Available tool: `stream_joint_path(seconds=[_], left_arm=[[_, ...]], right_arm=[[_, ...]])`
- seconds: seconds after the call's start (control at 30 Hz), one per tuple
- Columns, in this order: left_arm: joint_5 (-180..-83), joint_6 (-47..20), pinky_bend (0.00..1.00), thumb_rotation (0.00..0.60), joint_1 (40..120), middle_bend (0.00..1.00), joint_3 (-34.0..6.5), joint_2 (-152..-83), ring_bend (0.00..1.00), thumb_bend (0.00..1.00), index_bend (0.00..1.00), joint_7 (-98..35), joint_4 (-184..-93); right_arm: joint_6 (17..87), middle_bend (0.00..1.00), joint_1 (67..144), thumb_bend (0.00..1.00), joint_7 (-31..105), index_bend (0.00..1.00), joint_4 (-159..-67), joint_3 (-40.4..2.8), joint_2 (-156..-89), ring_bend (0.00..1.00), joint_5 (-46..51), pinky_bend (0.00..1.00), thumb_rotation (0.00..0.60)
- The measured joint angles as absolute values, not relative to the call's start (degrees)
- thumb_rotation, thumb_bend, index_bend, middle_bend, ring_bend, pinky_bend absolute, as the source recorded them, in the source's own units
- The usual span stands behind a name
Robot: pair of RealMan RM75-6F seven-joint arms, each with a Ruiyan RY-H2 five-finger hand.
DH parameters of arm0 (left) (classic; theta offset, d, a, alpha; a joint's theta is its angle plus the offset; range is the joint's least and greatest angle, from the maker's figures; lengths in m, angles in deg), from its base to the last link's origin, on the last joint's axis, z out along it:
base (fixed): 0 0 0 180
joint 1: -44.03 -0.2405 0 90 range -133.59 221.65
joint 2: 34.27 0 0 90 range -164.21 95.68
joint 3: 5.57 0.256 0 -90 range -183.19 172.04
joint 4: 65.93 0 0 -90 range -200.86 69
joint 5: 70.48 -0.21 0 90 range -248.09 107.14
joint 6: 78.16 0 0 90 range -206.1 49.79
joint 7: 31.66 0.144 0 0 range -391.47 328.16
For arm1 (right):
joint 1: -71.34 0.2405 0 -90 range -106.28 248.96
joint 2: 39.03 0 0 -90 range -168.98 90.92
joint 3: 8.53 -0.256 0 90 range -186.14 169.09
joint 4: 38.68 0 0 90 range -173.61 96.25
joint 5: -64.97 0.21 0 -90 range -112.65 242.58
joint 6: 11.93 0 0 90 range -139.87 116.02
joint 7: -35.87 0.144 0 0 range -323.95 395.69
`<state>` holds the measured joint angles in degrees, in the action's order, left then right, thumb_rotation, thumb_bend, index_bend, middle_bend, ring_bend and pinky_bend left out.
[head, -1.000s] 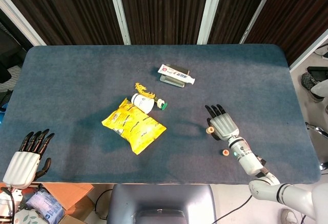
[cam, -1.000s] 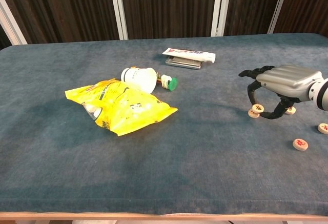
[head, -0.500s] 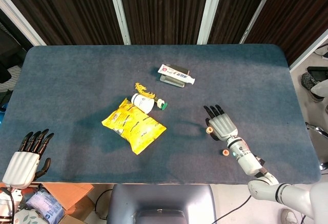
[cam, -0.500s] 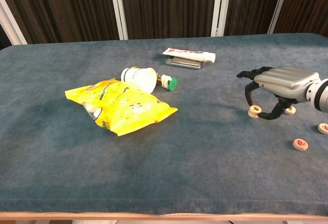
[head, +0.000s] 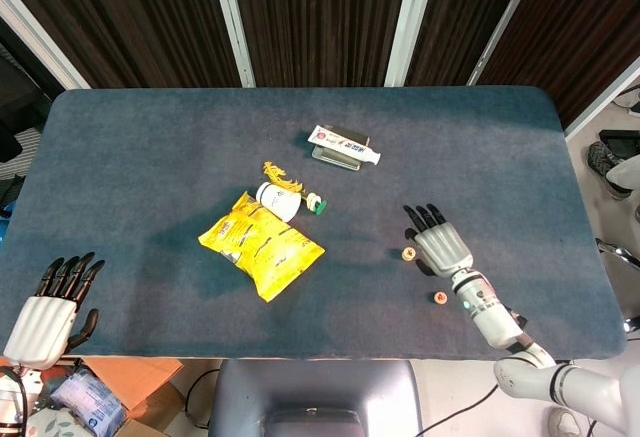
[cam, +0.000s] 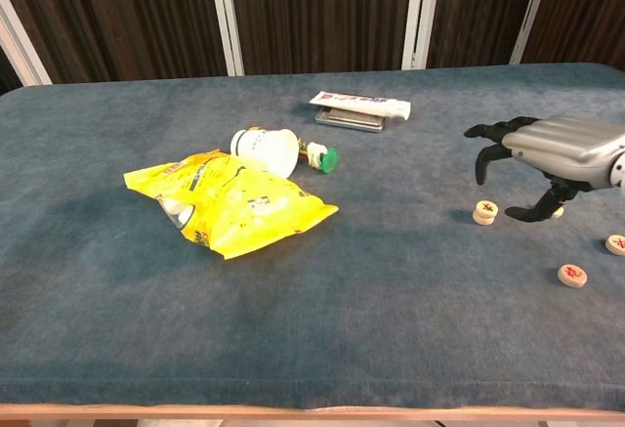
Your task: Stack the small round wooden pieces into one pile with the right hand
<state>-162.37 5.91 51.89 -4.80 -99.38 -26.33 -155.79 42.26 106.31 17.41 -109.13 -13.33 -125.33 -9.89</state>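
The small round pale wooden piece stack (cam: 484,212) sat on the dark blue felt tabletop (cam: 391,329), two discs high as far as the chest view showed, right of centre, just left of your right hand (cam: 552,149). That hand held nothing, fingers apart and arched above the cloth, thumb tip low beside a third wooden disc (cam: 557,212) partly hidden behind it. Two more red-marked wooden discs lay loose nearer the front right: one (cam: 572,275) in front of the hand, one (cam: 615,243) at the frame edge. From the head view only the stack (head: 407,253) and one loose disc (head: 439,298) were plain beside the right hand (head: 440,245). Your left hand (head: 50,307) was over the table's front left corner, fingers straight and close together, gripping nothing. Well left of the stack lay a crumpled yellow snack bag (cam: 229,202), a white plastic bottle on its side (cam: 266,148) touching its far edge, a small green cap (cam: 327,159) by the bottle. Further back was a white toothpaste tube (cam: 361,105) resting on a flat dark case (cam: 347,119).
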Motion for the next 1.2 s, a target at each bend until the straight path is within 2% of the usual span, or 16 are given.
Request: stream_joint_path(seconds=[0.13,0.3,0.73,1.2], left_arm=[[-162.74,6.20,0.04,0.600,51.79,0.00,-4.68,-99.36,0.02,0.52,0.00,-26.39,-155.82],[-163.08,6.08,0.04,0.600,51.87,0.00,-4.54,-99.51,0.02,0.53,0.00,-26.20,-155.81],[-162.42,5.36,0.04,0.600,52.18,0.00,-4.79,-99.77,0.02,0.52,0.00,-25.68,-155.81],[-162.33,5.30,0.04,0.600,52.19,0.00,-4.79,-99.67,0.02,0.52,0.00,-25.76,-155.79]], right_arm=[[43.78,0.00,104.26,0.45,17.98,0.46,-108.98,-12.55,-123.36,0.00,-9.75,0.00,0.600],[42.47,0.00,103.70,0.45,18.84,0.48,-105.71,-12.09,-123.33,0.00,-8.68,0.00,0.600],[39.80,0.00,104.06,0.45,23.81,0.55,-97.20,-11.94,-127.41,0.00,-9.50,0.00,0.600],[39.12,0.00,104.35,0.45,24.17,0.59,-96.29,-12.26,-128.44,0.00,-10.06,0.00,0.600]])
